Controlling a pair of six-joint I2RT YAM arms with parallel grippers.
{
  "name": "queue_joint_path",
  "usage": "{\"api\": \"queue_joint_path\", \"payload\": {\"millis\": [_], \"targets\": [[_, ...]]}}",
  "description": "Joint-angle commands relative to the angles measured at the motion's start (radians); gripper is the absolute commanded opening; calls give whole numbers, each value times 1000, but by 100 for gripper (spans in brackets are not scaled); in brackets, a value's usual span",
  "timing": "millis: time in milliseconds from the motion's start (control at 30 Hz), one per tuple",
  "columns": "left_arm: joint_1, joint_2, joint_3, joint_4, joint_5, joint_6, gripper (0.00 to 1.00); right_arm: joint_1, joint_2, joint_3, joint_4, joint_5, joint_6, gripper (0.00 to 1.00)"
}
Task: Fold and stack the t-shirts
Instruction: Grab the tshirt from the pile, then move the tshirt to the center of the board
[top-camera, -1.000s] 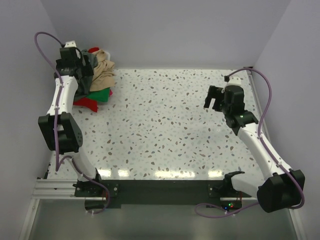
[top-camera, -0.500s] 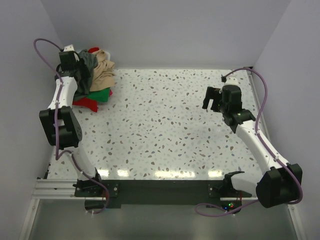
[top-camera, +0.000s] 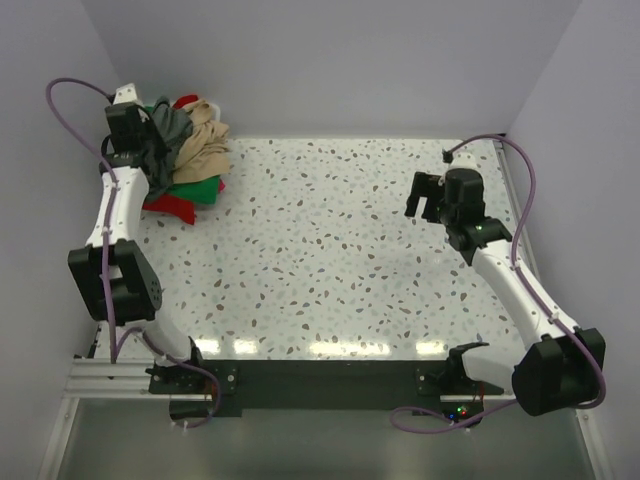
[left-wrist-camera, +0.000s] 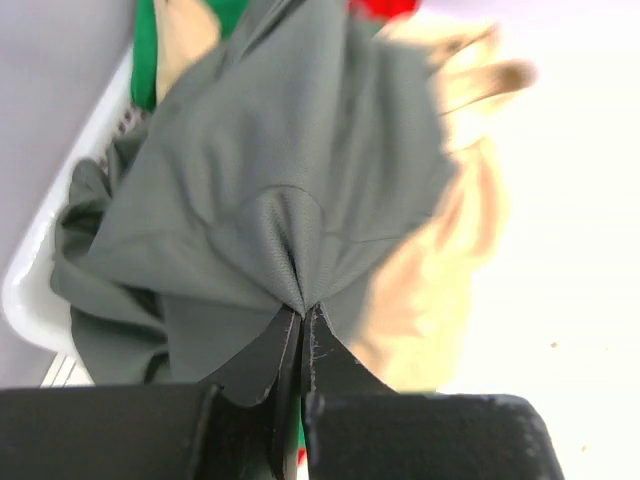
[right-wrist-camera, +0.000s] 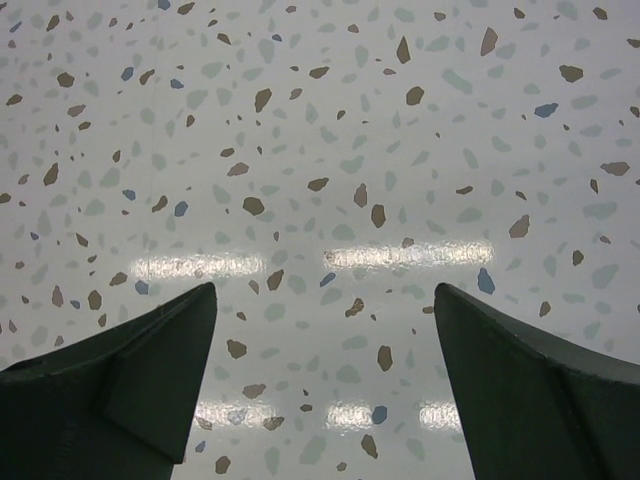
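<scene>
– Left pincer (left-wrist-camera: 303, 312): how does it stand?
– Its jaws are pressed together, clamped on a fold of the grey shirt (left-wrist-camera: 280, 170). The cloth fans out from the pinch in tight creases.
– Where is that shirt?
– On top of the pile at the far left corner of the bench (top-camera: 330, 250), close to the walls. In the overhead view the left arm reaches up along the left edge and its wrist sits right at the pile.
– What else is in the pile?
– A beige shirt (top-camera: 205, 145) lies crumpled just right of the grey one, touching it. Below them a green shirt (top-camera: 197, 190) spills toward the bench, and a red shirt (top-camera: 172, 207) shows at the near edge of the heap. More green and a bit of red peek out at the top of the wrist view.
– Is the pile loose on the bench?
– Partly, at least. The wrist camera shows the white rim of a basket (left-wrist-camera: 40, 260) at the left, with grey cloth hanging over it. How much of the pile sits inside I cannot tell.
– And the right pincer (top-camera: 428, 195)?
– Its jaws are wide apart and hold nothing. It hangs over bare speckled bench on the right side, well apart from the shirts; its own camera sees only the surface between the two fingers (right-wrist-camera: 130, 390).
</scene>
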Motion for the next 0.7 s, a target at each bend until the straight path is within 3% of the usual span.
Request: {"api": "queue_joint_path", "payload": {"millis": [0, 200, 367, 667], "targets": [[8, -197, -24, 111, 91, -33, 0, -4, 5, 49, 2, -8, -9, 93], [-24, -319, -26, 142, 385, -12, 0, -2, 28, 80, 3, -17, -4, 93], [-166, -352, 70, 64, 530, 68, 0, -2, 28, 103, 0, -18, -3, 93], [-349, -317, 270, 79, 737, -70, 0, -4, -13, 102, -23, -8, 10, 93]]}}
